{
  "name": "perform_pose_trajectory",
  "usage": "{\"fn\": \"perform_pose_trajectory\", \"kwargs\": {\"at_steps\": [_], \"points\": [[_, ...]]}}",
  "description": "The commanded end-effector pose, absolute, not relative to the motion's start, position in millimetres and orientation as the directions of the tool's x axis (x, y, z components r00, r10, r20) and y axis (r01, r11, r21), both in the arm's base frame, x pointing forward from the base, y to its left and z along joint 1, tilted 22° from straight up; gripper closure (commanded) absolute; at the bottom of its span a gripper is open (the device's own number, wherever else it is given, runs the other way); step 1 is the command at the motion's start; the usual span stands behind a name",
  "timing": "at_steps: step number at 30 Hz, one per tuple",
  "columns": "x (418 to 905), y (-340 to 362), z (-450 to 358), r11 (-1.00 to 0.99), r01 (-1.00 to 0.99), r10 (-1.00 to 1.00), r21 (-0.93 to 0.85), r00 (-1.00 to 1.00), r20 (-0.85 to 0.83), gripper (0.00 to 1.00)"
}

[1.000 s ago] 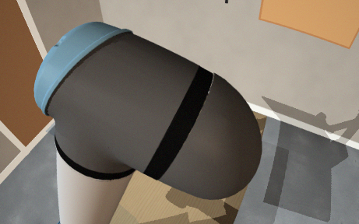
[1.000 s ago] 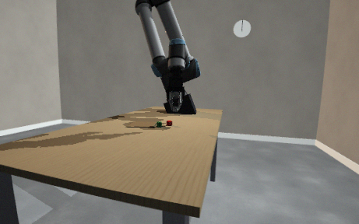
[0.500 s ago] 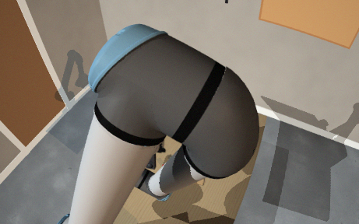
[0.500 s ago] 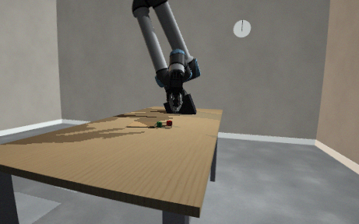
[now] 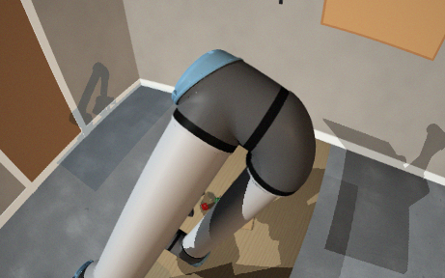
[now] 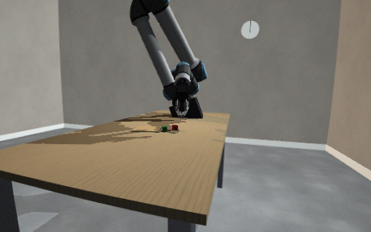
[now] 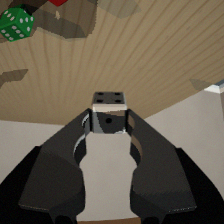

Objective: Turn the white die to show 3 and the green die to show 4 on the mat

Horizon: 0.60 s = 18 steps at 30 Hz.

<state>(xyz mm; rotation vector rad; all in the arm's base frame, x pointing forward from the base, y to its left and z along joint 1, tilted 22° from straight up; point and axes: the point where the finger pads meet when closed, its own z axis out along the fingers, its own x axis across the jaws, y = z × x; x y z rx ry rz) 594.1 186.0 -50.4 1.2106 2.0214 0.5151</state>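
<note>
fingers pinching white die (image 7: 109,106) – red die (image 7: 59,2) cut off, arm hides most of table (image 5: 264,241).

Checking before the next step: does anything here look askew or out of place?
Only the white die: it is pinched in the gripper above the table, not lying flat. The green die and red die sit on the wood.
</note>
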Motion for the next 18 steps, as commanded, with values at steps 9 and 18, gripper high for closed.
{"fn": "perform_pose_trajectory", "kwargs": {"at_steps": [9, 18], "points": [[596.7, 188.8, -44.3, 0.482, 0.486, 0.875, 0.729, -0.306, -0.374, 0.94], [596.6, 188.8, -44.2, 0.482, 0.483, 0.875, 0.731, -0.306, -0.375, 0.94]]}}
